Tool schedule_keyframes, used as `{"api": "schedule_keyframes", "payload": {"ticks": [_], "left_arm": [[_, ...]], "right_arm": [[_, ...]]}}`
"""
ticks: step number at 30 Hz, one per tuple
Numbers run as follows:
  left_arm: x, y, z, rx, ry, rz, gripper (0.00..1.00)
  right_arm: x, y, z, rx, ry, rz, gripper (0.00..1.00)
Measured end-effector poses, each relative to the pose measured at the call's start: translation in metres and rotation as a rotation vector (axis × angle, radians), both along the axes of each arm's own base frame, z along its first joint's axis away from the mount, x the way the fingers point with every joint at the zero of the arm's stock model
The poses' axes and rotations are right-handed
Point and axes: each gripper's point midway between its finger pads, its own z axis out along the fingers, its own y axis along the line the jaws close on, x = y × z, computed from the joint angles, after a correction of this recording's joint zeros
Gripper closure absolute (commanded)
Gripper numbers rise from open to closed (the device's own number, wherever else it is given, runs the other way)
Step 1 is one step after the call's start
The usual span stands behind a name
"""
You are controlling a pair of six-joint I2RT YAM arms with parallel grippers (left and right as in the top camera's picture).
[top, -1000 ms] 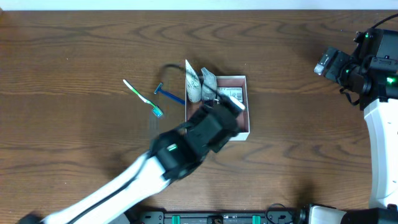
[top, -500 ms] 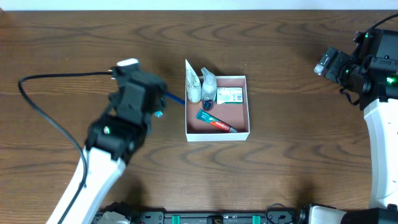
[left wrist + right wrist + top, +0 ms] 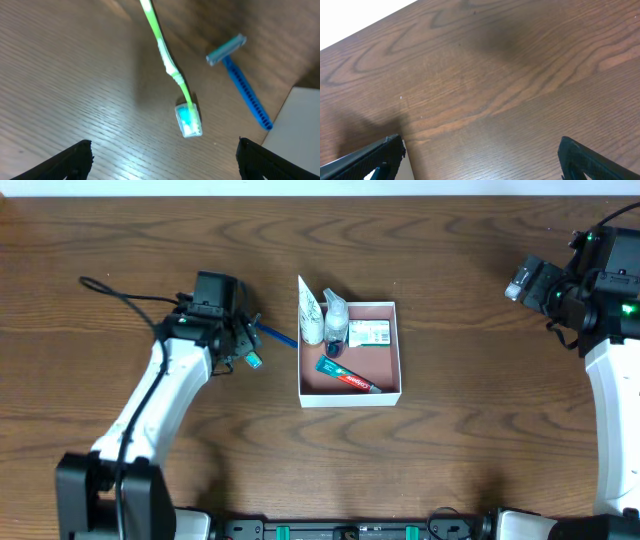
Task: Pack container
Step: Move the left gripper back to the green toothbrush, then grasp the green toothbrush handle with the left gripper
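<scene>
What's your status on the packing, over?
Left gripper open, empty, above toothbrush. Right gripper open, empty, parked. Box holds toothpaste, tubes; toothbrush, razor outside it. Nothing blocking the toothbrush.

I see a dark brown tabletop (image 3: pixel 480 430) with bold, wavy wood grain filling nearly all of my overhead view. Along its far edge runs a plain white strip (image 3: pixel 300 187); wall or floor, I cannot tell. The light is soft and even, leaving a dull sheen on the wood and faint, blurred shadows.
</scene>
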Motion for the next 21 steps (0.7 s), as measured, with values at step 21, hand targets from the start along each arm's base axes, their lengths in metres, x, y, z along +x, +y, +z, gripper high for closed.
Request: {"api": "schedule_keyframes", "payload": {"ticks": [21], "left_arm": [[-0.006,0.005,-0.077,-0.089,0.202,0.328,0.08]], "right_arm": [[0.0,0.0,0.0,0.0,0.0,0.0,0.01]]}}
